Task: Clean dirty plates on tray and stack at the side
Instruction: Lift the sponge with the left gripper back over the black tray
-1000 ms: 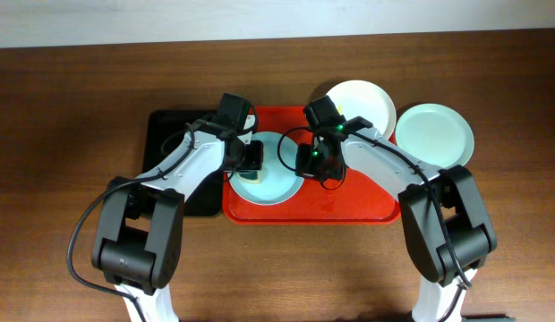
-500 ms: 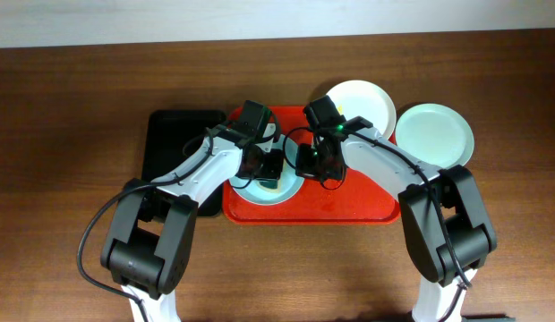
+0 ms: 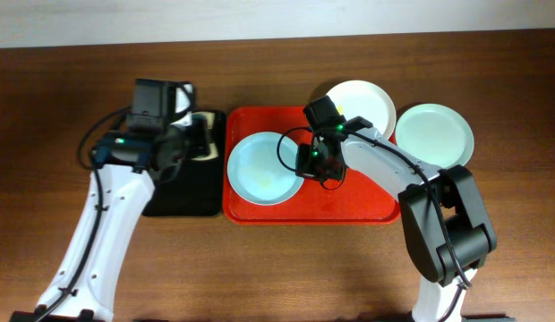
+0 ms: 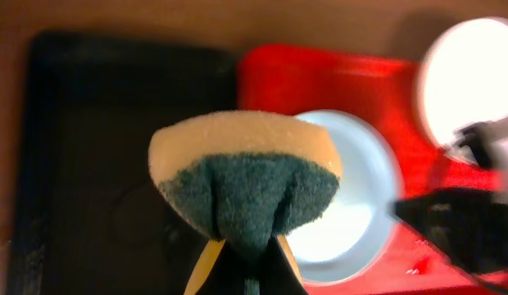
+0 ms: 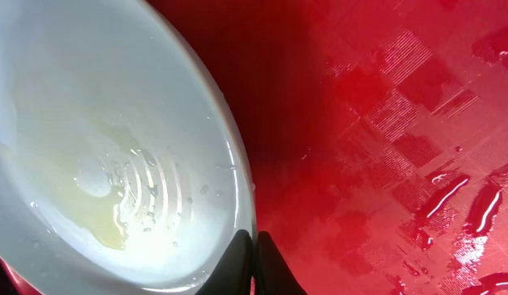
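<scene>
Pinching wet, slick, rigid blue plate at its 3 o'clock rim with right gripper — best hold there; clamping soft sponge in left gripper.

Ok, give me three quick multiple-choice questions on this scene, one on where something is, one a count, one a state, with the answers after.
1. Where does the light blue plate lie?
A) on the red tray
B) on the bare wood
C) on top of another plate

2. How many plates does the overhead view show?
A) two
B) three
C) four

3. What is the left pincer doing?
A) standing open and empty
B) shut on a sponge
C) shut on a plate's rim

Answers:
1 A, the plate sits inside the tray's raised rim.
2 B, there are the light blue plate, the white plate and the mint green plate.
3 B, the left wrist view shows the sponge pinched between its fingers.
</scene>
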Available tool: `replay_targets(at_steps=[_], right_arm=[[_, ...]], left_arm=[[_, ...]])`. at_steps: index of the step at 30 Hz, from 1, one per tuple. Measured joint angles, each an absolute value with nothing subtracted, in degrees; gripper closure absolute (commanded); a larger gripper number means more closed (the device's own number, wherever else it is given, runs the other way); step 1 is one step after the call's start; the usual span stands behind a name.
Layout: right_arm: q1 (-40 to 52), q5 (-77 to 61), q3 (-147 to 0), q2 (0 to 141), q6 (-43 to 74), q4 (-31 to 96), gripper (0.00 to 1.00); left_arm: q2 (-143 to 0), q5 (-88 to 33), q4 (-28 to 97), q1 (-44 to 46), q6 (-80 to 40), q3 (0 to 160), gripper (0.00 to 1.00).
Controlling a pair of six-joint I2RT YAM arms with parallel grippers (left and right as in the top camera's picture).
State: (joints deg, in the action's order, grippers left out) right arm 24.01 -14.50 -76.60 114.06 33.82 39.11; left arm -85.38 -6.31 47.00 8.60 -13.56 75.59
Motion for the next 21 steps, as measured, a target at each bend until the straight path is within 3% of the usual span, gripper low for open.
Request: replay_targets(at_steps=[21], right_arm=[[24.01,-14.5,-76.6,114.08,33.76,39.11,0.95]], left_arm=[[-110.8,4.62,43.24,5.5,-11.55,70.72,1.0]])
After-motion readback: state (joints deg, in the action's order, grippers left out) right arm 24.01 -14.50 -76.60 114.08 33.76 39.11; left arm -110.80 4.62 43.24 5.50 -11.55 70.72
